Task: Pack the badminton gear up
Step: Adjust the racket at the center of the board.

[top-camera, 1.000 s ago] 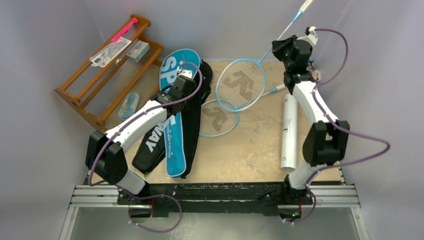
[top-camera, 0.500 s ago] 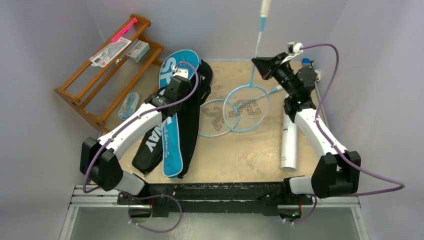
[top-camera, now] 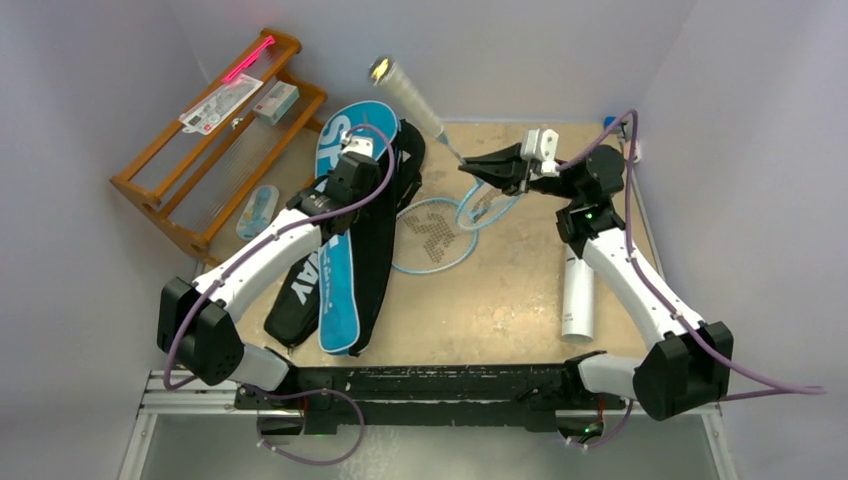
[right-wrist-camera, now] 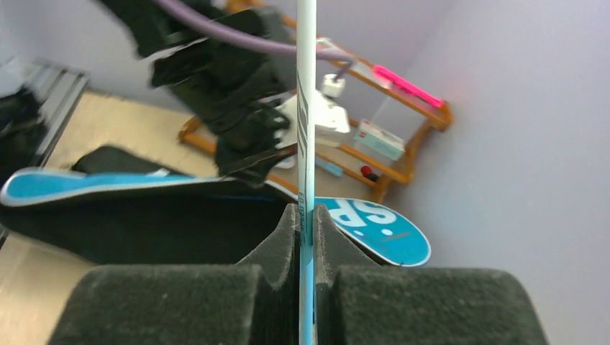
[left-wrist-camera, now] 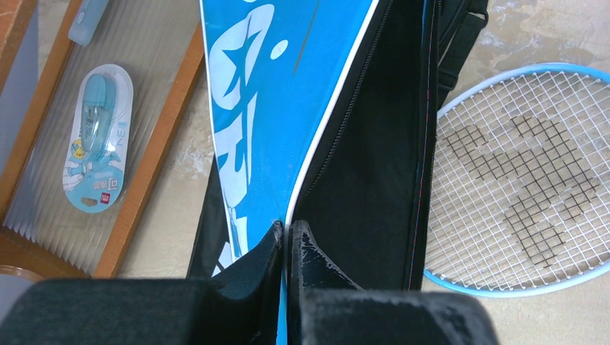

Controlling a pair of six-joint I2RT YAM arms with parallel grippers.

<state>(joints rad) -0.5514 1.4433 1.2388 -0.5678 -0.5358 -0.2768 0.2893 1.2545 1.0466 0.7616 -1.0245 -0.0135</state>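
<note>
Now right pincer (top-camera: 480, 168), clamped on light-blue racket (top-camera: 405, 92) shaft, has swung handle from far wall round toward blue cover (top-camera: 338, 290). Left pincer (left-wrist-camera: 285, 241) pinches blue cover's open edge. Sliding racket in looks next. Second racket (left-wrist-camera: 518, 165) lies on desk (top-camera: 500, 300) just beside cover.

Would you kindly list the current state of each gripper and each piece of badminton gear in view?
black cover: lying flat, bottommost.
blue cover: lying atop black cover.
white tube: lying on its side.
held racket: raised, tilted, handle uppermost.
other racket: lying flat.
left gripper: shut on blue cover's edge.
right gripper: shut on held racket's shaft.
</note>
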